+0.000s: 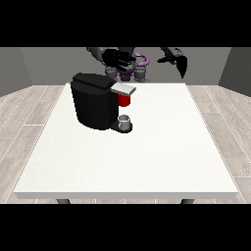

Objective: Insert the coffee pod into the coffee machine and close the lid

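Grey walls and pale plank floor surround one large white table. One black coffee machine stands on the table, below and slightly to the view's left of the hand at the view's left. One grey lid juts from the machine's top toward the view's right, lying about level; whether it is fully shut can't be told. One red part shows just under the lid, maybe the coffee pod, can't confirm. One small grey cup sits on the machine's base, under the red part; its contents can't be seen.

Two black hands, both in the air and apart from the machine. Hand at the view's left hovers above the machine's top, fingers spread and fairly straight, holding nothing. Hand at the view's right hangs well off to the right of the machine, fingers drooping relaxed, holding nothing.
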Robot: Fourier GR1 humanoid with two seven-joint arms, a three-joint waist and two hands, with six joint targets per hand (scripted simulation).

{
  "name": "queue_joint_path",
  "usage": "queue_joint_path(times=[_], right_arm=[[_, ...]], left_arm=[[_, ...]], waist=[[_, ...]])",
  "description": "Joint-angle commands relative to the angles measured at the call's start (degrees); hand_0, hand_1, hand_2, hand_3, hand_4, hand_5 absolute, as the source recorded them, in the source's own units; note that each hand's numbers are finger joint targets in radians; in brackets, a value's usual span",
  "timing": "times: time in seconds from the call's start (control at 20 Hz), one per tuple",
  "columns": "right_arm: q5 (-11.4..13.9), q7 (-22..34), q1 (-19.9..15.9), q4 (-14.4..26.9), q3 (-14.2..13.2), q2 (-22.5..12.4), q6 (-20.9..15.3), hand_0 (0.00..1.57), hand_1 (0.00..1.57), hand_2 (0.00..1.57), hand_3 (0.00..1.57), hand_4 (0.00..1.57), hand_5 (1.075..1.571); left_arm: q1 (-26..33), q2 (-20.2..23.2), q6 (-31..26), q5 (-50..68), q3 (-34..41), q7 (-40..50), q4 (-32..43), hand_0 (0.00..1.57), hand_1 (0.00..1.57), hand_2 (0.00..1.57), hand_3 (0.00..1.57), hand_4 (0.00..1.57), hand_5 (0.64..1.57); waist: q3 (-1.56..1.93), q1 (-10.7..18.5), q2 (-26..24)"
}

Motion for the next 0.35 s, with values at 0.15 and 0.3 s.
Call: queue_joint_path(times=[0.15, 0.3], right_arm=[[-10.4, -1.8, 11.3, -7.9, 6.1, 2.3, 1.7, 0.0, 0.0, 0.0, 0.0, 0.29, 1.571], [-10.9, -3.0, 18.9, -8.5, 7.2, 2.4, -2.9, 0.0, 0.0, 0.0, 0.0, 0.16, 1.571]], left_arm=[[3.7, -0.6, 0.2, 0.5, 1.4, -4.7, 4.6, 0.0, 0.0, 0.0, 0.0, 0.19, 1.571], [7.7, -2.4, 1.1, -1.3, -1.0, -5.2, 2.6, 0.0, 0.0, 0.0, 0.0, 0.19, 1.571]], waist=[[-0.01, -5.4, -5.6], [0.0, -5.3, -8.2]])
